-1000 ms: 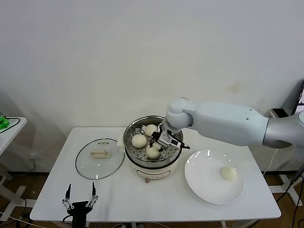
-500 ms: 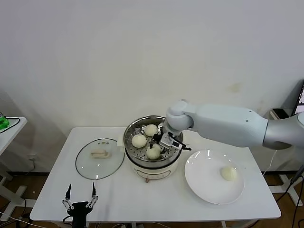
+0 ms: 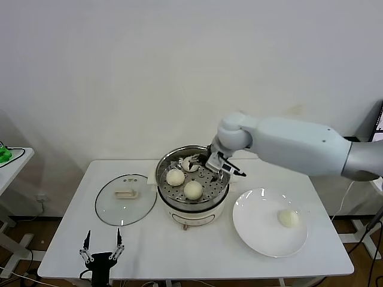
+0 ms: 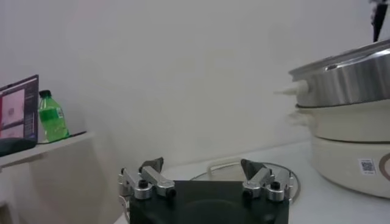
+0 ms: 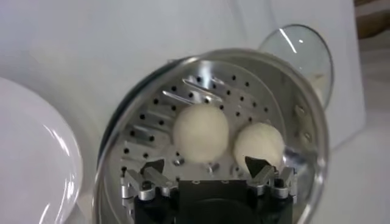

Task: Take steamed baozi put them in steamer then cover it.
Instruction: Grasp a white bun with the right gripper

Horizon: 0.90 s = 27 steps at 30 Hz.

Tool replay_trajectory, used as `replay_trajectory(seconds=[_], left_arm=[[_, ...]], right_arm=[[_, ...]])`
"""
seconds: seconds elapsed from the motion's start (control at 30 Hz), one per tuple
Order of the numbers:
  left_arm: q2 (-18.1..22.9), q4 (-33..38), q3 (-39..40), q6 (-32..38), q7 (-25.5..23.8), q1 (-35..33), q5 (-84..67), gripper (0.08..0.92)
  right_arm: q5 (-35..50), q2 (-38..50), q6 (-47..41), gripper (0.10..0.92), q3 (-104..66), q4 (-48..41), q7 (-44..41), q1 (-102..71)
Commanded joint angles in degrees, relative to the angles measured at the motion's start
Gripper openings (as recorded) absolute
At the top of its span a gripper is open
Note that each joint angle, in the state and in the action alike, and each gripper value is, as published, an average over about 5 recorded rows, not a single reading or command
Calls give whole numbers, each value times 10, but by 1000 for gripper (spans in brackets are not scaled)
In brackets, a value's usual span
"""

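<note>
The steamer [image 3: 192, 202] stands mid-table with its perforated tray showing. Two baozi [image 3: 175, 177] [image 3: 192, 189] lie in the tray, and a third [image 3: 190, 162] is partly hidden at the back. One more baozi [image 3: 288, 218] lies on the white plate [image 3: 257, 236]. My right gripper [image 3: 212, 165] hovers open and empty above the steamer's far right side. In the right wrist view my right gripper [image 5: 204, 165] looks down on two baozi [image 5: 201, 134] [image 5: 259, 145]. The cover [image 3: 125, 199] lies flat left of the steamer. My left gripper [image 3: 103, 246] is parked open at the table's front edge.
A side table with a green bottle [image 4: 53, 115] stands off to the left. The left wrist view shows the steamer wall [image 4: 347, 79] and the cover's rim [image 4: 244, 170] beyond my left gripper [image 4: 202, 164]. A wall rises behind the table.
My right gripper opened, left the baozi it held in the tray, then rose and drew back toward the steamer's far right rim. The left arm stayed still.
</note>
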<state>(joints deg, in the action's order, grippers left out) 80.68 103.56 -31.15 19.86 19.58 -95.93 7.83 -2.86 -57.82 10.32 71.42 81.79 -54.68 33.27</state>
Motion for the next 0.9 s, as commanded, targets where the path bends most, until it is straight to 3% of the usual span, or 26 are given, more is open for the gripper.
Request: replay_trajectory(seconds=[0.03, 0.4, 0.67, 0.9], left_arm=[[-13, 3, 1, -2, -1, 0, -6, 823], [-37, 15, 9, -8, -4, -1, -14, 823], [-39, 16, 10, -6, -4, -4, -12, 823], [-37, 16, 8, -6, -4, -8, -7, 823]], right_arm=[[35, 83, -38, 823, -12, -20, -7, 64], [26, 257, -191, 823, 42, 31, -52, 72], [-10, 356, -238, 823, -72, 65, -43, -130], [-22, 377, -271, 823, -142, 64, -27, -243]])
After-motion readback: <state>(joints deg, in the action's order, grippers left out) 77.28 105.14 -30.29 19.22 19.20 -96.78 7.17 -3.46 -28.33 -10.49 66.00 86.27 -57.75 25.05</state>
